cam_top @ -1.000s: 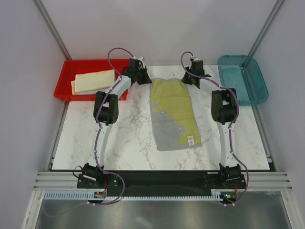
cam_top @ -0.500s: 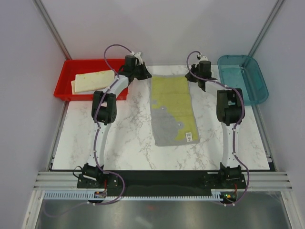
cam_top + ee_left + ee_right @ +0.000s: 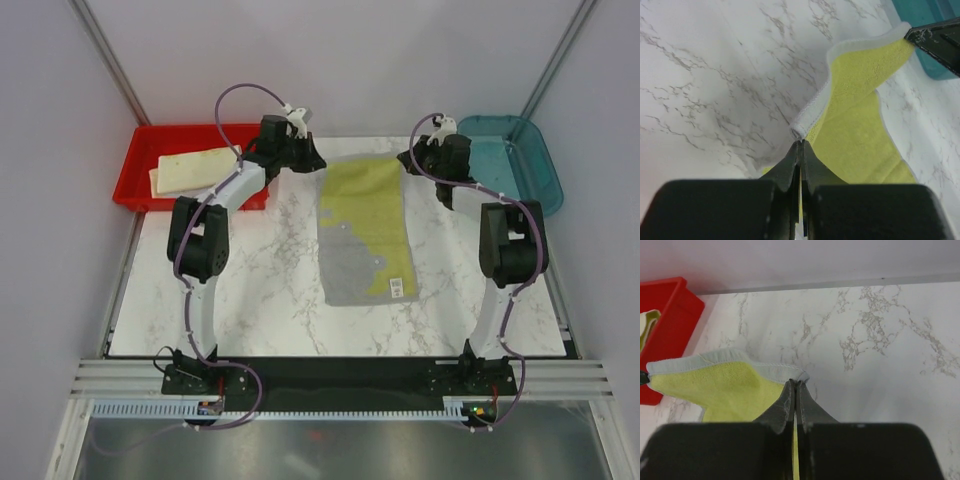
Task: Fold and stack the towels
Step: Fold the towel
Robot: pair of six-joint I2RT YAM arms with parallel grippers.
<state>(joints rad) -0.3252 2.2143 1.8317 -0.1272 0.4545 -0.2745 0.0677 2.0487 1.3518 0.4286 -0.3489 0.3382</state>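
Top external: left fingers (image 3: 317, 160) and right fingers (image 3: 404, 160) each clamped on a far towel (image 3: 365, 235) corner; long axis runs toward near bench (image 3: 260, 290) edge.

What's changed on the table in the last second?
The right gripper closed on a far corner of the grey and yellow towel; with the left gripper pinching the other, both arms rose, lifting that edge. The folded cream towel in the red bin stayed put.

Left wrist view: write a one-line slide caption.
Left tool pinches a corner of the yellow towel, held over the marble table.
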